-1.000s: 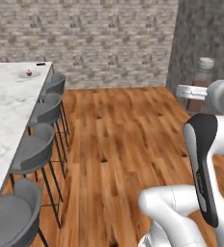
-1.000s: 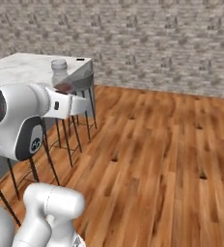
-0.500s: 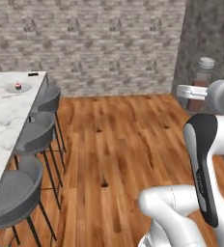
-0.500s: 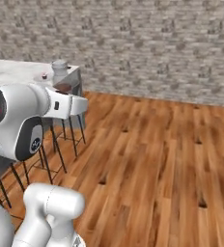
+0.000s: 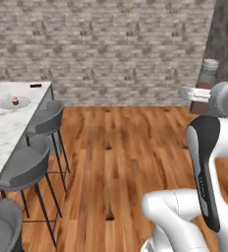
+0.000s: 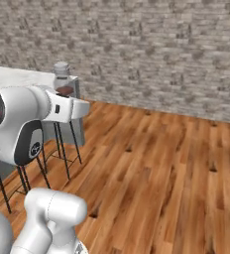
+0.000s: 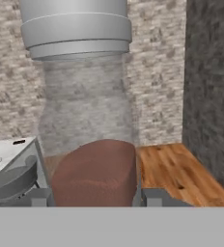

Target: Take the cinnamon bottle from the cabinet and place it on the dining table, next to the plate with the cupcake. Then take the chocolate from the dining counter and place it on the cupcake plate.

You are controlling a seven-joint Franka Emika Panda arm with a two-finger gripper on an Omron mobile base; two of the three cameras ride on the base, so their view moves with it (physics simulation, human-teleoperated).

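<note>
My gripper (image 5: 198,94) is shut on the cinnamon bottle (image 5: 206,81), a clear jar with a grey cap and brown powder, held upright in the air at the right. From the other side the bottle (image 6: 62,82) rises above the gripper (image 6: 65,95). In the hand view the bottle (image 7: 87,125) stands close up between the fingertips (image 7: 39,197). Far left on the marble dining table (image 5: 3,130) lies a grey plate (image 5: 23,103) with a small cupcake (image 5: 15,100). The chocolate (image 5: 36,85), a thin dark bar, lies near the table's far corner.
Grey bar stools (image 5: 46,120) line the table's edge, with another (image 5: 26,167) nearer. Wooden floor (image 5: 116,162) stretches to a brick wall (image 5: 111,44). A dark wall (image 5: 226,39) stands at the right. The table's end and stools (image 6: 62,144) show behind my arm.
Both base views have shifted, so the base has moved: the table and stools now sit lower in view. The bottle stays in my gripper.
</note>
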